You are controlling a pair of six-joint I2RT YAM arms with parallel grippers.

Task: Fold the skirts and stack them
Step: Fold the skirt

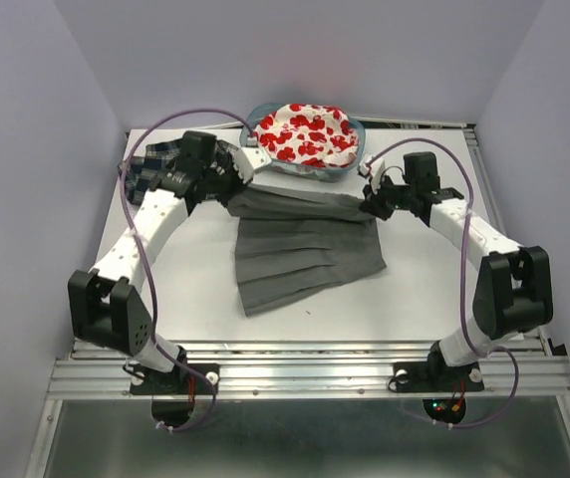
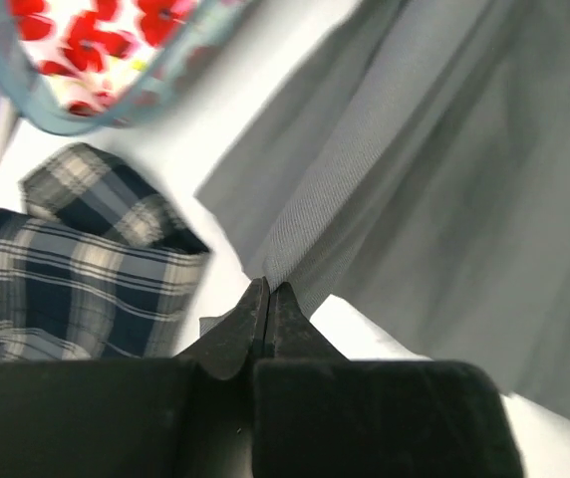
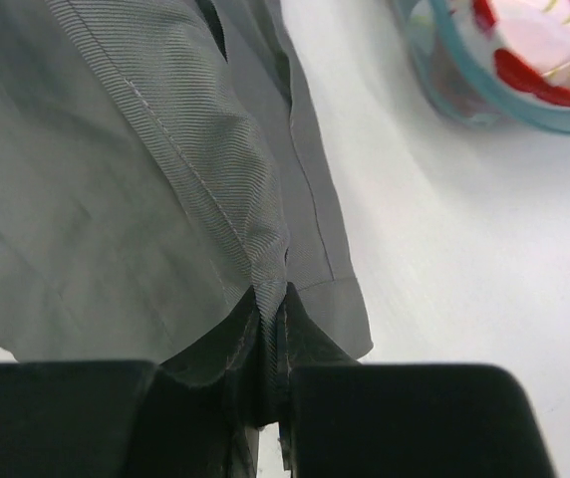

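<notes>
From the top camera I see the grey skirt (image 1: 305,254) lying mid-surface (image 1: 195,289), its waist edge raised and stretched between my two arms while the pleated lower part fans out flat toward the near edge. My left gripper (image 1: 237,194) is pinched onto the left end of that edge, and my right gripper (image 1: 370,206) onto the right end. Just behind the grey skirt, the teal basket (image 1: 350,164) holds the red-print skirt (image 1: 303,134), which is bunched up and fills it. The plaid skirt (image 1: 150,169) lies at the far left corner, partly hidden by my left arm. On the left wrist camera, the left gripper (image 2: 268,294) has its jaws pressed together with a ridge of the grey skirt (image 2: 415,179) caught at the tips, and the cloth spreads up and to the right from there. The plaid skirt (image 2: 76,269) sits rumpled on the surface (image 2: 215,119) just beside the grey cloth. The basket (image 2: 56,124) with the red-print skirt (image 2: 76,40) shows in the upper left corner. On the right wrist camera, the right gripper (image 3: 270,299) is clamped narrowly on a gathered fold of the grey skirt (image 3: 116,199), which fills the left half of the view. To the right is bare surface (image 3: 464,249), and the basket (image 3: 464,90) with a bit of red-print skirt (image 3: 554,50) is in the top right corner, apart from the grey cloth.
</notes>
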